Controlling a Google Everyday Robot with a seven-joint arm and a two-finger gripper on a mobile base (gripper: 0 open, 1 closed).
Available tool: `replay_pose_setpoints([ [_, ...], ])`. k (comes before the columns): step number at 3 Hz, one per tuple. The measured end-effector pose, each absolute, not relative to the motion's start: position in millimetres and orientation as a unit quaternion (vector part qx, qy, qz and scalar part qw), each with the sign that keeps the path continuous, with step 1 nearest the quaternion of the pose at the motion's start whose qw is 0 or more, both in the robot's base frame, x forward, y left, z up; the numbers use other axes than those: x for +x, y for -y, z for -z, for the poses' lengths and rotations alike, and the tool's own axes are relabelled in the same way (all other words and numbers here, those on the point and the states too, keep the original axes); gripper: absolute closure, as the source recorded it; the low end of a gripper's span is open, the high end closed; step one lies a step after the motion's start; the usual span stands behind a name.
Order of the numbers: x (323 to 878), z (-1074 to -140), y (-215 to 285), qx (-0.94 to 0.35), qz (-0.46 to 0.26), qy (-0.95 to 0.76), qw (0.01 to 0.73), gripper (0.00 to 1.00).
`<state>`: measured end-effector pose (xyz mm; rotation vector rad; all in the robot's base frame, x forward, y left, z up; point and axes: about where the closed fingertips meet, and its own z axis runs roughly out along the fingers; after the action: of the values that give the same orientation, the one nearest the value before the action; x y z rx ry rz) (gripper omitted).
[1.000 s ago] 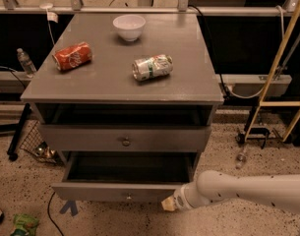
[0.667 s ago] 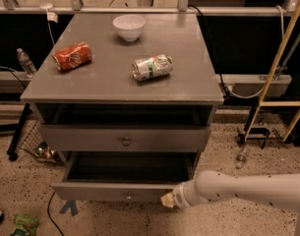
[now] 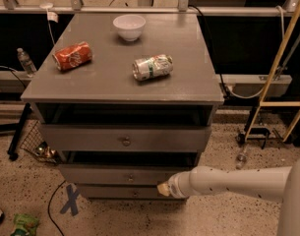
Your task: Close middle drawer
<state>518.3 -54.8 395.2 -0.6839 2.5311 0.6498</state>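
The grey cabinet [image 3: 120,82] stands in the middle of the camera view. The middle drawer [image 3: 115,175] is the wide flat front with a small round knob [image 3: 131,178]. It sits below the taller uppermost front [image 3: 90,137] and above the lowest grey front [image 3: 110,192]. It stands out only a little, with a dark gap above it. My gripper [image 3: 163,189], at the end of the white arm [image 3: 228,182], reaches in from the right. Its tan tip is at the lower right part of the middle drawer's front.
On the cabinet top lie a white bowl [image 3: 129,26], a red can [image 3: 72,56] and a green-white can [image 3: 152,67], both on their sides. A wooden ladder [image 3: 277,68] leans at the right. A wire basket [image 3: 39,144] and a blue floor cross [image 3: 71,200] are at the left.
The middle drawer was pulled far out and has slid back into the cabinet. My gripper has moved with its front, toward the cabinet.
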Motion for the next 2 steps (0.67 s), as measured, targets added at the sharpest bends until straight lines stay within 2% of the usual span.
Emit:
replay_pose_setpoints([
  [2, 597.0, -397.1, 46.6, -0.257, -0.224, -0.883, 0.323, 1.00],
])
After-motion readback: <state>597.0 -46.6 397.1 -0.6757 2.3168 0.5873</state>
